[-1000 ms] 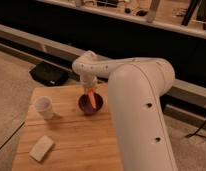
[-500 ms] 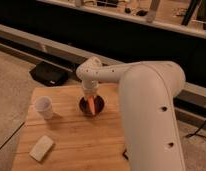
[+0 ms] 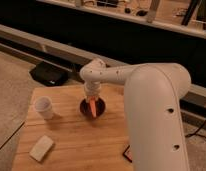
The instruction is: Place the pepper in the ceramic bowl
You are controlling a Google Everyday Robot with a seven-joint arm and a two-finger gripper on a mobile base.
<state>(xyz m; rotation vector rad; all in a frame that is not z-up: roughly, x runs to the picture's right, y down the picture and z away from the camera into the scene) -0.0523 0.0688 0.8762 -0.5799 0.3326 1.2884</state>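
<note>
Now we cannot tell how our gripper [image 3: 92, 95] holds its digits; it hangs directly over the ceramic bowl [image 3: 85, 111], near the middle of the tabletop's far edge. The pepper [image 3: 93, 107] stands nearly upright, its lower end inside the bowl. We judge this the placing step, which means letting go and then lifting straight up. A white cup [image 3: 44, 107] sits toward the left edge, a pale block [image 3: 41, 148] near the front-left corner.

Claw [image 3: 92, 101] over ceramic bowl [image 3: 100, 108] w/ pepper [image 3: 93, 107]; white cup [image 3: 44, 107] well left, open tabletop [image 3: 76, 145] in front.
</note>
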